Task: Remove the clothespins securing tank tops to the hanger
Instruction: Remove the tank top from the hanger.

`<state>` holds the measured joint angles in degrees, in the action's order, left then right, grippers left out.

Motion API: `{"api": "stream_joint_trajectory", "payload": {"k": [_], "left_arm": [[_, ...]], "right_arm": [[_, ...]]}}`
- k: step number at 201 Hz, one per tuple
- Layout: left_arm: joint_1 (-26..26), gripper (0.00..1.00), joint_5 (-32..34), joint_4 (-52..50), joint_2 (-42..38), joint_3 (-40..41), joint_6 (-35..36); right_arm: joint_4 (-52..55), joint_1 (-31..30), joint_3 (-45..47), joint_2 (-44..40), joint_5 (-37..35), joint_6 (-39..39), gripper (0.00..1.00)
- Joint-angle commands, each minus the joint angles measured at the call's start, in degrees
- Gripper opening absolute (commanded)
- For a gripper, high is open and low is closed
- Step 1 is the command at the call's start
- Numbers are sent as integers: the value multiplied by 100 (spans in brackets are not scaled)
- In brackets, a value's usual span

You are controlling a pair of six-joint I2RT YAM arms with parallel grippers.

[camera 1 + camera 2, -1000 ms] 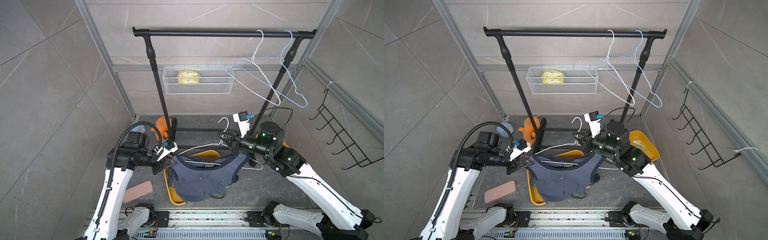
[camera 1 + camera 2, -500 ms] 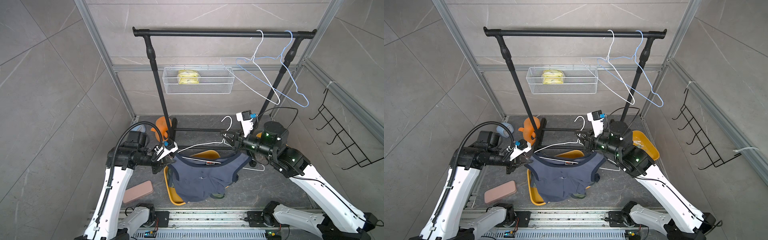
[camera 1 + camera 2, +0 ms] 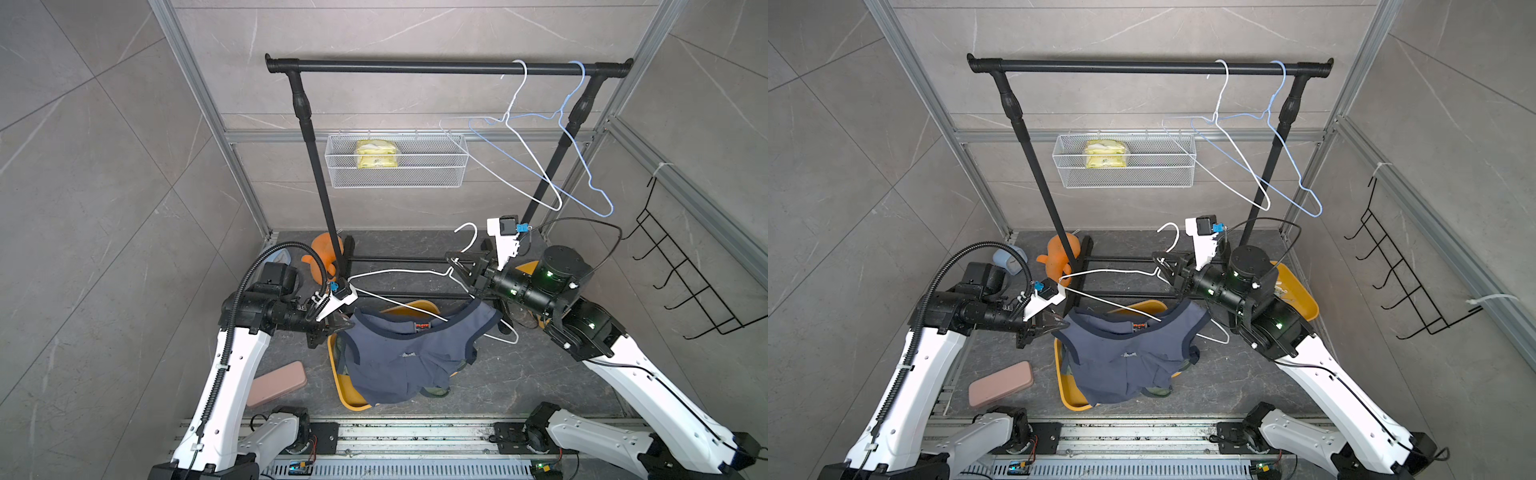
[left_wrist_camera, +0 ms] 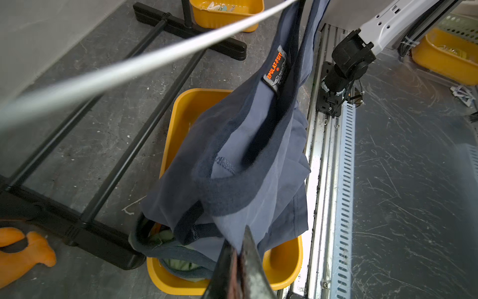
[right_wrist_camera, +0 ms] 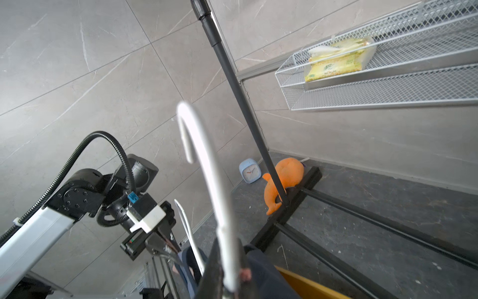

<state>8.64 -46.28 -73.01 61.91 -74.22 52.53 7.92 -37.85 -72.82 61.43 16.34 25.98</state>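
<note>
A slate-blue tank top [image 3: 407, 353] [image 3: 1121, 357] droops from a white wire hanger [image 3: 395, 272] [image 3: 1100, 272] over a yellow bin [image 3: 345, 399]. My right gripper [image 3: 455, 266] [image 5: 227, 259] is shut on the hanger's neck below its hook [image 5: 207, 160]. My left gripper [image 3: 343, 324] [image 4: 239, 240] is shut on the tank top's [image 4: 245, 145] shoulder edge, below the hanger's left end. An olive top [image 4: 178, 264] lies bunched in the bin under it. No clothespins show on the hanger. Small pale clips [image 4: 219, 5] lie in a second yellow bin.
The black garment rack [image 3: 449, 66] carries two bare hangers [image 3: 536, 166]; its base bars [image 3: 395, 259] cross the floor behind the bin. A wire basket [image 3: 395, 162] hangs at the back. An orange toy [image 3: 324, 249], a blue clock [image 3: 1009, 259] and a pink case [image 3: 276, 382] lie at the left.
My left gripper has closed on the tank top's shoulder edge. My right arm has risen slightly with the hanger still in its grip.
</note>
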Motion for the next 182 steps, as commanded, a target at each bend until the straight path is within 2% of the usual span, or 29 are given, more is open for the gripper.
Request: {"api": "stream_joint_trajectory", "payload": {"k": [1, 37, 56, 72, 99, 155, 182], "left_arm": [[6, 12, -439, 37, 87, -16, 16], [12, 17, -497, 65, 173, -15, 37], [8, 16, -262, 251, 139, 85, -52], [8, 5, 109, 419, 89, 210, -123], [8, 4, 470, 555, -44, 421, -130], [14, 12, 311, 157, -510, -14, -93], [6, 19, 84, -114, -458, -549, -182]], "right_arm": [[-1218, 23, 220, 457, 121, 602, 0], [-2460, 23, 483, 1126, -6, 1190, 0], [-3015, 23, 484, 1572, 52, 1463, 0], [-3513, 23, 460, 1942, 156, 1710, 0], [-4112, 23, 353, 2464, 249, 2030, 0], [-5955, 19, 380, 3263, 461, 2830, 0], [-6126, -10, 303, 3376, 546, 2940, 0]]}}
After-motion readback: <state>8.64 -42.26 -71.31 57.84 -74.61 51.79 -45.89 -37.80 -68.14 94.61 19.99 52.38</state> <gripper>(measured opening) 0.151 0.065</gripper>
